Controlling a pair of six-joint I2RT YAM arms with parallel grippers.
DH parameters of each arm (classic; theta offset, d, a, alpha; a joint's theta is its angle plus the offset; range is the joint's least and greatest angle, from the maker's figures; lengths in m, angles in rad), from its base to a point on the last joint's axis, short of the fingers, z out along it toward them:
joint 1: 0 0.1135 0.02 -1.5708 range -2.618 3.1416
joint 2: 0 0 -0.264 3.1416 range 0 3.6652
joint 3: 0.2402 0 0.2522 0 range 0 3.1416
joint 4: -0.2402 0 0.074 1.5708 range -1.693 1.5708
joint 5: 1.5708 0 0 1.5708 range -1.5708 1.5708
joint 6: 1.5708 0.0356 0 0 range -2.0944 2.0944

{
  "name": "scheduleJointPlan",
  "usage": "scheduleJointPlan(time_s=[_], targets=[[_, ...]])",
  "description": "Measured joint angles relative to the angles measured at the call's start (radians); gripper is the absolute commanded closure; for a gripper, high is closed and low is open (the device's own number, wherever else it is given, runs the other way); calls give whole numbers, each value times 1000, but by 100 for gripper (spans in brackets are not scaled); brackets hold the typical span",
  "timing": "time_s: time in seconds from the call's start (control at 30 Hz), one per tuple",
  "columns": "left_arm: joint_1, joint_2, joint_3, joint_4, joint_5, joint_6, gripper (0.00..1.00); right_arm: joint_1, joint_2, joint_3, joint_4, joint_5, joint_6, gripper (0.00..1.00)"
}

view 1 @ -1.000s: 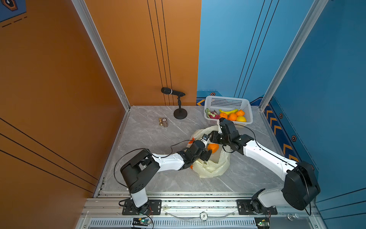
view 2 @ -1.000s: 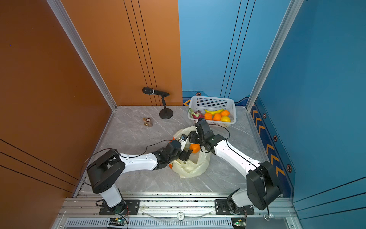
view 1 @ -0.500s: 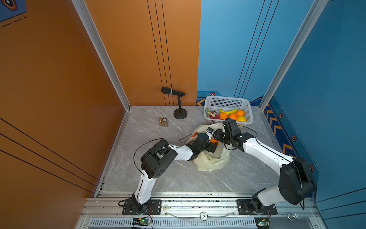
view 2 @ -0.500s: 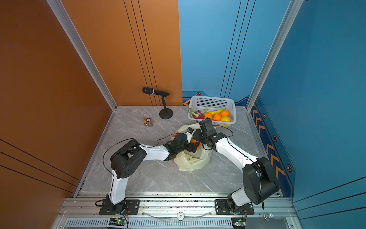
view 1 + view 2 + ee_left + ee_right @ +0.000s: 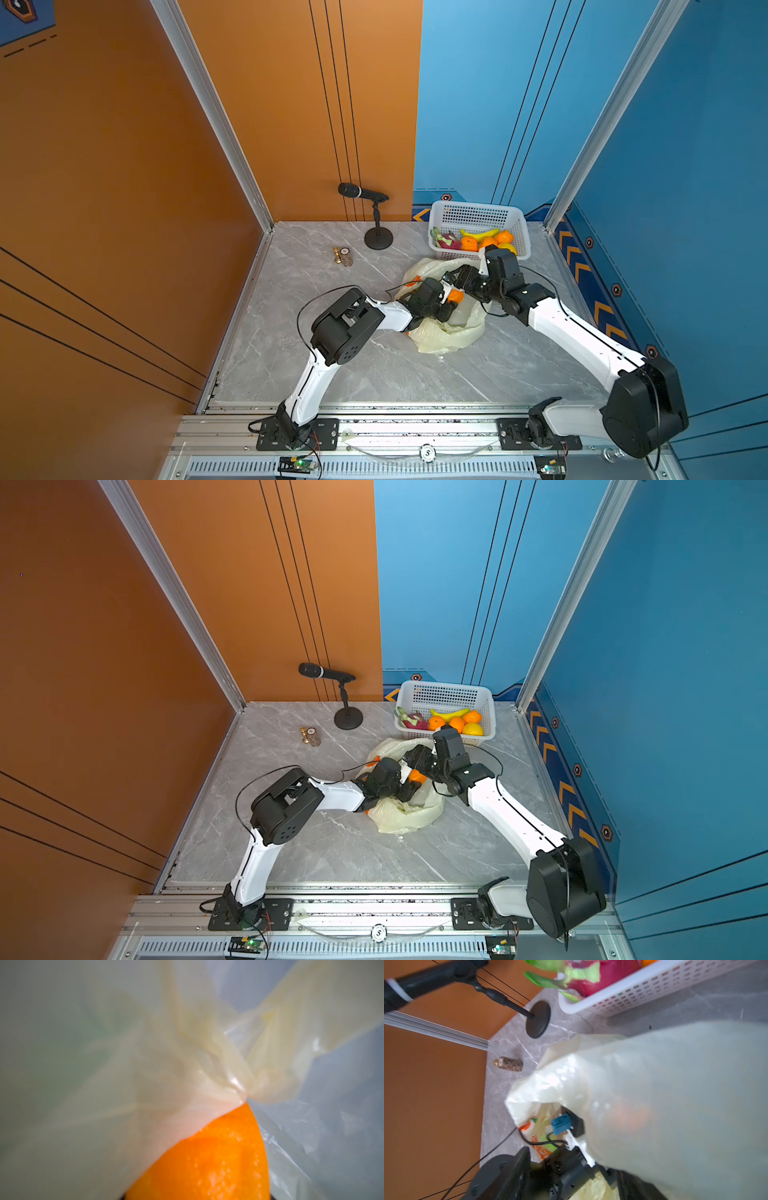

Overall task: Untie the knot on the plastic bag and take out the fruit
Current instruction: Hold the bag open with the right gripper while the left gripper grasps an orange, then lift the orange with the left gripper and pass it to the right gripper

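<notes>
The left tool (image 5: 445,303) is pushed into the mouth of the plastic bag (image 5: 451,338), with an orange (image 5: 456,296) right at its tip. In the left wrist view that orange looms close under a fold of film, but the jaws are hidden, so I cannot tell whether they grip it. The right tool (image 5: 460,277) reaches in from the opposite side, just beside the orange. Its fingers show apart at the bottom edge of its own wrist view, so it is open. The left arm runs low from the bag to a raised elbow. The right arm stretches long and low. The bag lies on the table (image 5: 374,365), just in front of the basket (image 5: 523,232). Since a second ago the left elbow has swung in toward the bag and risen. The orange has edged toward the basket, and the right arm has shifted to the right.
</notes>
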Motion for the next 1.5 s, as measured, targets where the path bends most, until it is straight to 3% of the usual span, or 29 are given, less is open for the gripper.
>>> scheduleJointPlan(time_s=[0.1,0.4,1.0,1.5], targets=[[-8,-16,-30,21,23,0,55,-25,-24,0,0,0,-6,29],[-35,-177,-166,53,42,8,56,-43,-23,-7,-6,0,-8,25],[-127,-520,-397,192,36,198,57,-78,141,-6,-54,-24,-47,22],[-113,-710,-449,231,13,264,57,-105,-135,24,-118,-168,-41,12]])
